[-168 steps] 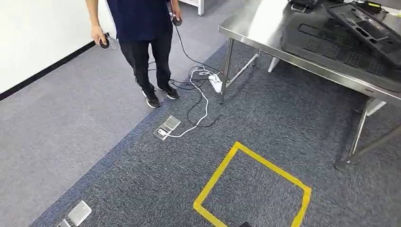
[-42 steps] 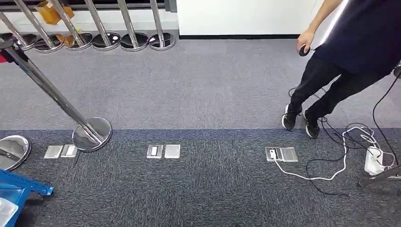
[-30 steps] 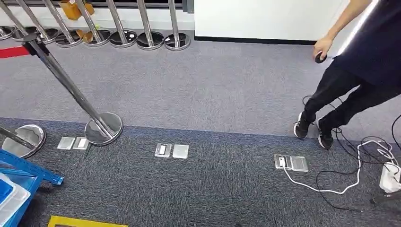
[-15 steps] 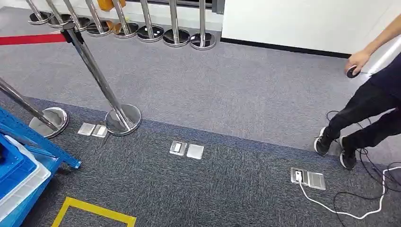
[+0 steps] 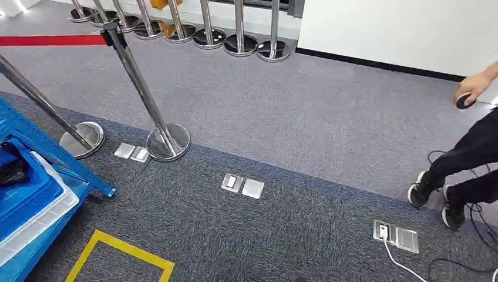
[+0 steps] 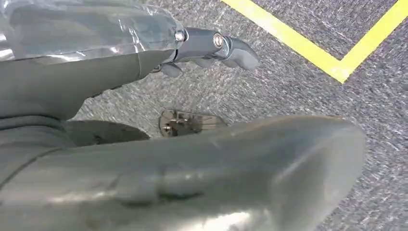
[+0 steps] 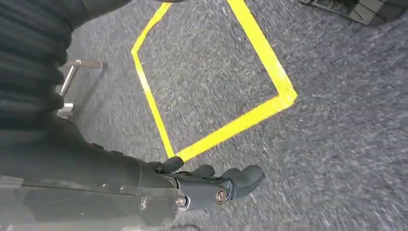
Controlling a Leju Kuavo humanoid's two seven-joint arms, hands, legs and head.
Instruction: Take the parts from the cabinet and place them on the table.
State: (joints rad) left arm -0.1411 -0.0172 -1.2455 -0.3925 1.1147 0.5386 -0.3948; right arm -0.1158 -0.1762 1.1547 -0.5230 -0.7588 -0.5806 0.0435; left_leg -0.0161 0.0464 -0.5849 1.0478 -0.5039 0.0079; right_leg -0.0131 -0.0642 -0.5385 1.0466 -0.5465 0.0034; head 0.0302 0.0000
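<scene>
Head view: blue cabinet (image 5: 35, 194) at the left edge, a dark part (image 5: 9, 167) in its bin, probably stiff, light plastic; grip a firm edge. Left wrist view: left hand (image 6: 207, 48) hangs empty, fingers loosely apart. Right wrist view: right hand (image 7: 216, 185) likewise, over yellow tape (image 7: 240, 122).

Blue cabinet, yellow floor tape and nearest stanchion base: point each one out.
blue cabinet (image 5: 56, 176), head view, front frame rail.
yellow floor tape (image 5: 126, 249), head view, far edge.
stanchion base (image 5: 168, 142), head view, round chrome foot.
</scene>
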